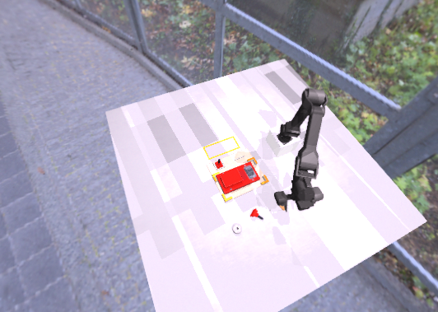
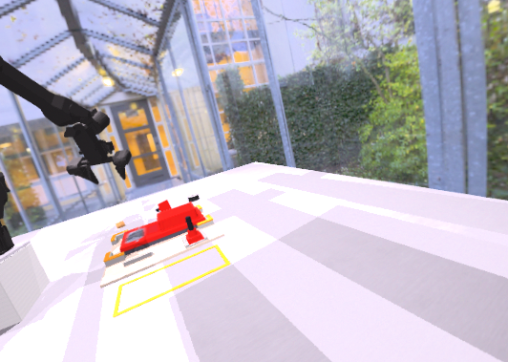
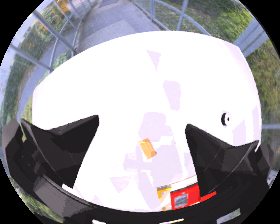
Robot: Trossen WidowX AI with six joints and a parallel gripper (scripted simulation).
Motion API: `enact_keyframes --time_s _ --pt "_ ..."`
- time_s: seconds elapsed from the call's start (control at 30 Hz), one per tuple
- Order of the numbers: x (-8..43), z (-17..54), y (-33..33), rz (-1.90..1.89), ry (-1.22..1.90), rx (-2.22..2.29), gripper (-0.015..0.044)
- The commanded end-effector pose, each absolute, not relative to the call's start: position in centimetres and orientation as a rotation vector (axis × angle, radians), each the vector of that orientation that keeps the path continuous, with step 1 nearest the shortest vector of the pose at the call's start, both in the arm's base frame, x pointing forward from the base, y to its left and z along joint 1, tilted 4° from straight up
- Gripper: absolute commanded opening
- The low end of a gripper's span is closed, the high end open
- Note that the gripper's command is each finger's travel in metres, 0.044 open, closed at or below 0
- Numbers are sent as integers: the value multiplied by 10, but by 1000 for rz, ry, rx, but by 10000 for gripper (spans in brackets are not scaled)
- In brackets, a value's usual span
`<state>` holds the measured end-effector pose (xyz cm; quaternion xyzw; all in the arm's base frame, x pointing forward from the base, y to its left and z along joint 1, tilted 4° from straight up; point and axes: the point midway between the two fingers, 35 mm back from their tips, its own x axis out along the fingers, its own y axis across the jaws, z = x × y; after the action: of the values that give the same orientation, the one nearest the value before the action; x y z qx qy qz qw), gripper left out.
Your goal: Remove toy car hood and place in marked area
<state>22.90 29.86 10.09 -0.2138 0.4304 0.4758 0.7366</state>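
The toy car is red and lies on a pale board between corner brackets. A raised red part, apparently the hood, sits on it at the end away from the grey window. The marked area is a yellow outline on the table beside the board, with nothing inside it. My gripper is open and empty. It hangs above the table, off the window end of the car, touching nothing. The car is partly hidden by a finger in the wrist view.
A red piece with a black pin stands between the car and the outline. Another red piece and a wheel lie on the table beyond the car. An orange block lies near the gripper.
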Motion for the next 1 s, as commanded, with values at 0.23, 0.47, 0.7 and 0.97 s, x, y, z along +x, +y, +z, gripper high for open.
enact_keyframes --time_s 0.23,0.47,0.7,0.97 --pt "326 69 158 449 1299 -155 440" --pt "346 53 49 55 1482 102 440" --pt "350 48 11 -79 1534 197 440" --pt "350 43 11 -79 1534 197 440"
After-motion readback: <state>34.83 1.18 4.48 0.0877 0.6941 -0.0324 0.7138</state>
